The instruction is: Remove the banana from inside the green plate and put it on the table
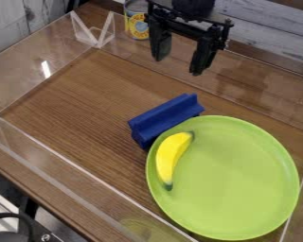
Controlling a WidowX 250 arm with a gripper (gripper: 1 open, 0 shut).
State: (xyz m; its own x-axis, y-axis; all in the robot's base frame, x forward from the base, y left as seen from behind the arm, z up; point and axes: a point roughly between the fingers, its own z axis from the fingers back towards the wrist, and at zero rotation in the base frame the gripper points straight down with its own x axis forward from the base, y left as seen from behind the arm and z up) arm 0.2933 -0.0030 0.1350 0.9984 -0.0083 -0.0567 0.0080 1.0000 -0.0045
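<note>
A small curved yellow banana point(173, 155) lies inside the lime-green plate point(242, 184), against the plate's left rim. The plate rests at the front right of the brown wood-grain table point(79, 99). My gripper point(180, 59) hangs well above and behind the plate, at the top centre of the view. Its two black fingers point(158, 47) stand apart, open, with nothing between them. It touches neither the banana nor the plate.
A blue wedge-shaped block point(165, 118) lies just behind the plate's left rim, close to the banana. Clear acrylic walls point(27, 142) edge the table on the left and front. A clear stand point(94, 31) sits at the back left.
</note>
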